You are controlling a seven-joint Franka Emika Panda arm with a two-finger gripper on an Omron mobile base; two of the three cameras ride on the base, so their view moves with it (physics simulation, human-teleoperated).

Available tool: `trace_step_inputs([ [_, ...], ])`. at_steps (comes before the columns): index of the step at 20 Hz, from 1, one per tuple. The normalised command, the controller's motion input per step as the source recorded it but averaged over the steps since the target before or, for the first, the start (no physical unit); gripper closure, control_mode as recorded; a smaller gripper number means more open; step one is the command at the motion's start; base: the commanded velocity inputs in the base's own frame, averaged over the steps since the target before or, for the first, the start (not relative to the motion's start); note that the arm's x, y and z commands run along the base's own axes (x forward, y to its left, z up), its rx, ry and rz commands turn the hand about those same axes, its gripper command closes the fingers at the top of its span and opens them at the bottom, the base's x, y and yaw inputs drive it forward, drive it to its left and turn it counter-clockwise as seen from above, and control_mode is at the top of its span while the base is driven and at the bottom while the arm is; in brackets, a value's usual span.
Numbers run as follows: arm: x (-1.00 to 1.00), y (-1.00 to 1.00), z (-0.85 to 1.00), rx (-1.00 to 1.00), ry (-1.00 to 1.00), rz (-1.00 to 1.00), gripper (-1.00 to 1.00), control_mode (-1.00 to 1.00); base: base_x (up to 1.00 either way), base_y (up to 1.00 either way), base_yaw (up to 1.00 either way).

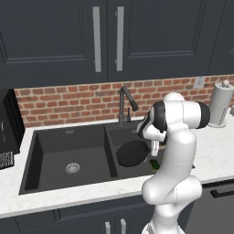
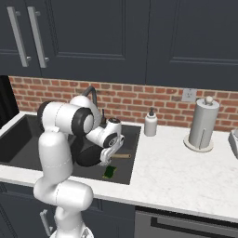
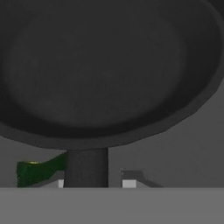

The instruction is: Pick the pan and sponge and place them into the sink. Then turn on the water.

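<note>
Left base view: pan [image 1: 131, 153] at centre frame, inside smaller basin of sink [image 1: 41, 151]; sponge [image 1: 154, 164] just right of it, low against arm. Faucet [image 1: 125, 103] above, no stream; water step left.

Right base view: gripper [image 2: 109, 156] over pan [image 2: 88, 157]; sponge [image 2: 109, 172] beneath, near front wall. Little room there.

Hand view: pan [image 3: 105, 70] fills top, handle [image 3: 86, 168] at bottom centre between fingertips [image 3: 128, 183]; whether clamped, cannot tell. Sponge [image 3: 37, 171] lower left.

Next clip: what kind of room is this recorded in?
A rendered home kitchen, by the look of it: a black double-basin sink with a gooseneck faucet set in a marble-look counter, a brick backsplash, and dark cabinets above.
</note>
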Motion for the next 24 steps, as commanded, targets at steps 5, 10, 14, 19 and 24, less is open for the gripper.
trace_step_inputs([
  [5,0.0,0.0,-0.01,0.0,-0.01,0.0,-1.0,-1.0,0.0,0.0,0.0],
  [10,0.0,0.0,0.14,0.0,-0.04,0.0,-1.0,-1.0,0.0,0.0,0.0],
  [14,0.0,0.0,0.26,0.0,-0.08,0.0,-1.0,-1.0,0.0,0.0,0.0],
  [19,-0.08,0.0,0.55,0.03,-0.11,0.0,-1.0,-1.0,0.0,0.0,0.0],
  [24,-0.21,0.0,0.52,0.1,-0.18,-0.03,-1.0,-1.0,0.0,0.0,0.0],
])
